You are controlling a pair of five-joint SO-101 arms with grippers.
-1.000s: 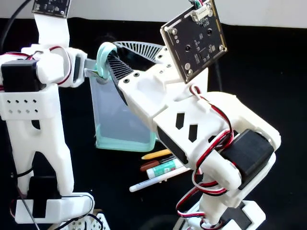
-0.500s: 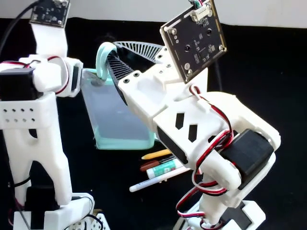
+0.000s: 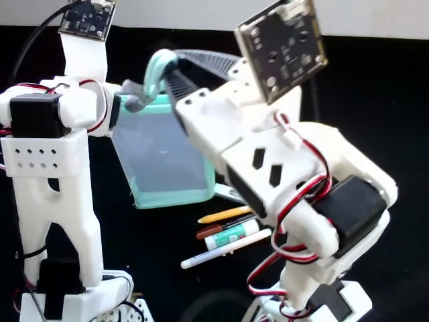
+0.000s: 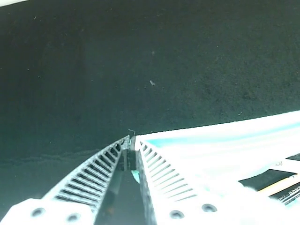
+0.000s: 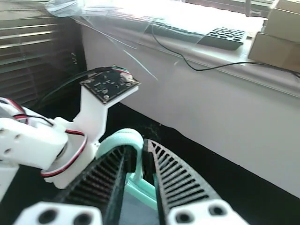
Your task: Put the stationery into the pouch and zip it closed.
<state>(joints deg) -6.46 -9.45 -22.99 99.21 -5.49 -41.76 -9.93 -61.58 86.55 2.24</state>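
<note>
The right gripper (image 5: 136, 146) pinches the green loop (image 5: 117, 137) of the pouch (image 5: 140, 194), with the left arm (image 5: 33, 140) and its camera board (image 5: 110, 83) just beyond and a keyboard (image 5: 225, 37) far behind.

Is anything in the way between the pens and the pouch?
Nothing visible lies between them. The pens lie on the table, close by the lower edge of the pouch. The pouch is held up at its top by the left gripper and the right gripper.
</note>
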